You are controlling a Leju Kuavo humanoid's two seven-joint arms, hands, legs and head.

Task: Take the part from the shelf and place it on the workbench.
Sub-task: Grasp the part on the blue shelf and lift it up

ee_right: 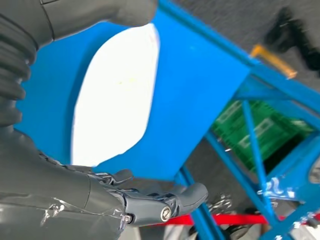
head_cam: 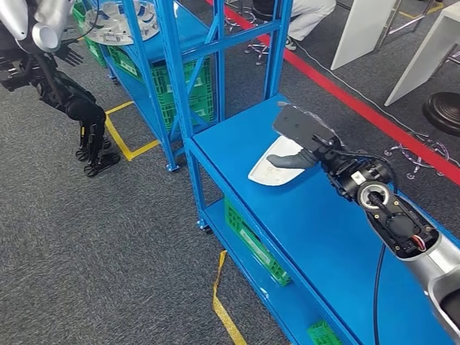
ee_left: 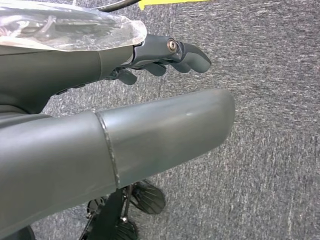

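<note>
My right hand (head_cam: 295, 144) hovers spread over the white part (head_cam: 271, 171) lying on the blue surface (head_cam: 325, 244); my left hand (ee_left: 166, 55) hangs with fingers apart, holding nothing.

blue workbench (head_cam: 336, 244) bears the white part (head_cam: 271, 169).
</note>
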